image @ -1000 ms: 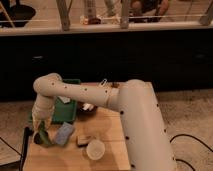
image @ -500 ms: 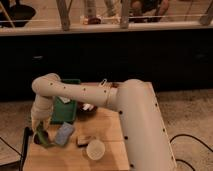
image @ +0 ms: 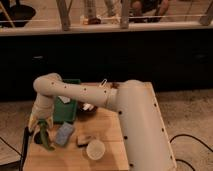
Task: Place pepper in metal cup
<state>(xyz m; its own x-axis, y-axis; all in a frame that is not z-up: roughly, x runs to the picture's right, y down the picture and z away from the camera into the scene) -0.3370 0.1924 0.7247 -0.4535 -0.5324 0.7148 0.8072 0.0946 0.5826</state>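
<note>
1. my pincer (image: 42,127): low over the left edge of the bench (image: 62,159), covering the upper end of the slim curved green pepper (image: 46,140).
2. small dull-grey metal cup (image: 90,108): partly hidden behind the green pepper.
3. large green rectangular tray (image: 69,107): left side covered by my arm.
4. bench: front cut off below.

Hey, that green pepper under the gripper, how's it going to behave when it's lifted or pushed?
The pepper is slim, long and curved, nearly upright just below the gripper at the left edge of the table, so it would probably pivot or swing easily when gripped at one end. It looks light. Laid flat, the curve likely makes it rock rather than roll.
</note>
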